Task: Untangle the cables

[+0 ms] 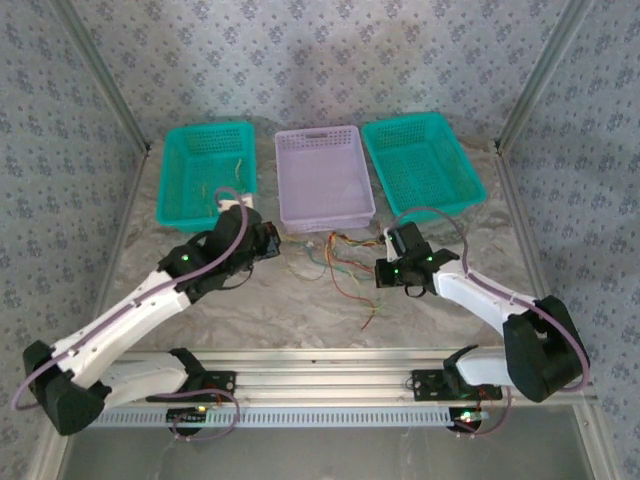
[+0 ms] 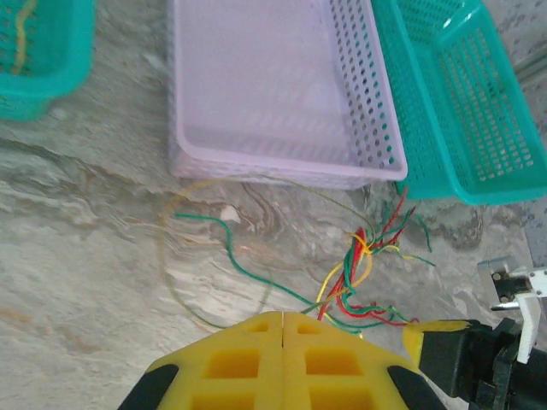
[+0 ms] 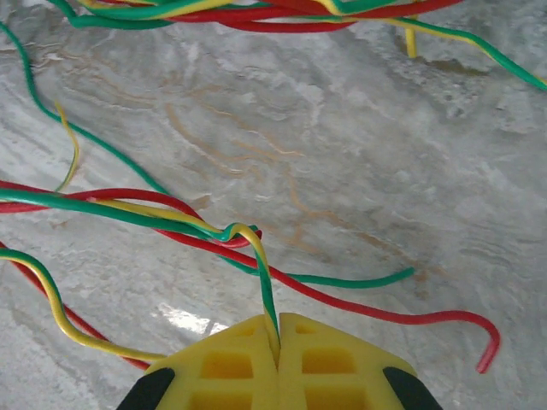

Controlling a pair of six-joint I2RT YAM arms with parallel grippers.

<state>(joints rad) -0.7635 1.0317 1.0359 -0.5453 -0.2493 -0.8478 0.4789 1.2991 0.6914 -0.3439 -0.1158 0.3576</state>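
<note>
The marbled table (image 1: 300, 320) lay under everything, with the lavender basket (image 1: 325, 222) at its far middle, the left teal basket (image 1: 168, 180) on one side and the right teal basket (image 1: 468, 165) on the other. Just in front of the lavender one, between my two tools, the cables (image 1: 340, 262) sprawled in a loose knot of red, green and yellow on the bare stone. My left gripper (image 1: 272, 243) sat to their left, near the knot. Seen from its wrist, its yellow pads (image 2: 248, 363) were pressed flat together, and I could not tell whether any strand was caught in the seam. My right gripper (image 1: 383, 268) sat just beside the tangle's right edge, pinched closed on a green-and-yellow striped wire that ran straight into the line between its pads. I judged these wires light, limp and a little springy, slick in their plastic skins, apt to drag the whole knot along if pulled hard. The best hold looked to be a free end, well away from where the colours bunched
</note>
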